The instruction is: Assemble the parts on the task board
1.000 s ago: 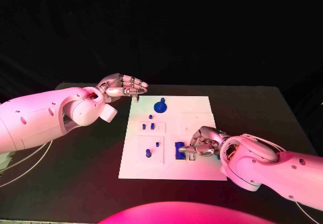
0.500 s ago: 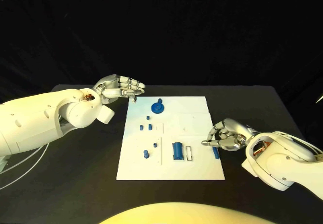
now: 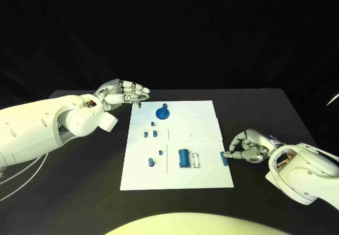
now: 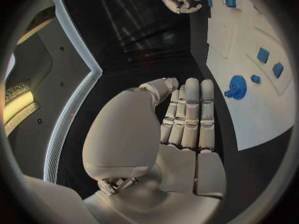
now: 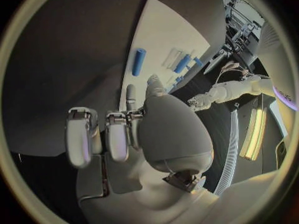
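Right silver hand (image 3: 249,147) curled empty beside small blue bar (image 3: 223,158) at white task board (image 3: 205,178) edge | left silver hand (image 3: 127,91) curled, empty | I judge assembly partly done; blue bar loose.

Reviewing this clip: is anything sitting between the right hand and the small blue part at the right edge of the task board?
Nothing visible does. In the head view the right hand sits just off the task board, its fingers curled toward the small blue part at the board's right edge, with no other piece between them. Whether the fingers touch it cannot be told.
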Controlling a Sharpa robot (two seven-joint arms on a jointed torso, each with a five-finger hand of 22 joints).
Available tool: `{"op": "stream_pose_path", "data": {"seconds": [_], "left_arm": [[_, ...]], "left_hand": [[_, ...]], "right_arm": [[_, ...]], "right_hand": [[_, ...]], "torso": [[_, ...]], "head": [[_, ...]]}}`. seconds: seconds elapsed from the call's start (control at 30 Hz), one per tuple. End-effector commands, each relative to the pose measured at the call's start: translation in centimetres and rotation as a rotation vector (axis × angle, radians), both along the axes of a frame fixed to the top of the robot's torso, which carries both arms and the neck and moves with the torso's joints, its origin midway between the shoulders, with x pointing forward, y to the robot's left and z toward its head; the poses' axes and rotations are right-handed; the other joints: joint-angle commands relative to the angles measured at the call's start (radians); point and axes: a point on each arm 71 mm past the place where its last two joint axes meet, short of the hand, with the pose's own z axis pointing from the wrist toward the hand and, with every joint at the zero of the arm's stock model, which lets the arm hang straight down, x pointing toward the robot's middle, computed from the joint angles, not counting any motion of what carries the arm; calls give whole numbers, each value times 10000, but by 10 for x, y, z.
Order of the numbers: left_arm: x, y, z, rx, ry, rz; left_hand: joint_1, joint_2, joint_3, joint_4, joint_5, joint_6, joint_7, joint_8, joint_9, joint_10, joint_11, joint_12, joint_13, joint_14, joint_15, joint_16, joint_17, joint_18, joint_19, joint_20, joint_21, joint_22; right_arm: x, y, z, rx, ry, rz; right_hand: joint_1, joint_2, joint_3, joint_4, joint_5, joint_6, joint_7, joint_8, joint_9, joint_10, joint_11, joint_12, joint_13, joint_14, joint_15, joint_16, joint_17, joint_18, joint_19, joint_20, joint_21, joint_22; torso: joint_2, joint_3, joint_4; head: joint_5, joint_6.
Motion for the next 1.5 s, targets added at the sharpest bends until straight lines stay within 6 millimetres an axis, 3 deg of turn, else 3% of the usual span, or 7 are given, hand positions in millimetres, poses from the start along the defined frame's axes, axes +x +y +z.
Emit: {"op": "stream_pose_path", "data": {"seconds": [0.03,0.83,0.97,1.1,1.17,1.27,1.5], "left_arm": [[0,-2,1,-165,-73,-99],[-1,2,1,-146,-48,-36],[-1,2,1,-146,-45,-30],[0,2,1,-140,-40,-13],[0,3,1,-135,-38,1],[0,4,1,-125,-34,27],[0,5,1,-106,-10,53]], "left_hand": [[-70,35,23,-26,63,-16,-1,17,-8,-94,-7,30,-9,-34,63,-68,9,150,-66,19,-54,-17],[-81,38,23,-31,63,-9,-3,24,-10,-89,-9,44,-13,-33,61,-68,15,150,-63,19,-59,-20],[-81,38,23,-31,63,-9,-3,24,-10,-89,-9,44,-13,-33,61,-68,15,150,-63,19,-59,-20],[-81,38,23,-31,63,-9,-3,24,-10,-89,-9,44,-13,-33,61,-68,15,150,-63,19,-59,-20],[-81,38,23,-31,63,-9,-3,24,-10,-89,-9,44,-13,-33,61,-68,15,150,-63,19,-59,-20],[-97,51,26,-21,65,-9,-2,26,-11,-92,-8,48,-16,-32,63,-68,19,149,-61,20,-63,-23],[-100,75,37,-16,72,-9,-2,27,-12,-92,-9,52,-18,-30,63,-68,21,150,-59,20,-67,-25]], "right_arm": [[-1,1,-5,-716,32,97],[-1,13,-31,-1220,885,260],[-1,16,-32,-1085,807,295],[-1,17,-29,-782,506,265],[-1,18,-28,-632,335,243],[-2,17,-25,-436,91,198],[1,5,-16,-487,-168,-23]], "right_hand": [[-130,49,-62,3,-45,67,7,-38,-23,594,51,-10,2141,887,99,-41,1881,-9,773,40,56,2347],[183,441,-47,-44,40,375,-123,-86,-113,639,-59,46,2180,893,12,-33,1909,-23,796,-15,146,2369],[1050,1010,674,-58,-183,496,-232,-231,-244,675,-165,98,2218,897,-82,-27,1931,-33,809,-99,203,2383],[1552,1137,1795,-26,-397,657,-316,-245,-281,738,-248,204,2287,917,-153,8,2019,-63,848,-174,366,2423],[1517,962,2631,-5,-375,724,-344,-165,-238,758,-282,231,2307,927,-164,29,2071,-75,864,-202,432,2438],[882,210,4515,-36,-404,745,-332,25,-113,794,-304,285,2348,940,-177,52,2135,-89,880,-209,508,2456],[-16,-615,6540,-147,-552,664,-338,277,83,787,-261,244,2339,937,-176,41,2122,-81,868,-198,471,2446]], "torso": [[9,0,21],[11,-13,24],[5,-14,24],[6,-8,18],[5,-7,18],[1,-9,22],[-12,-24,28]], "head": [[-38,-8],[11,-99],[14,-102],[32,-107],[37,-104],[43,-102],[28,-94]]}}
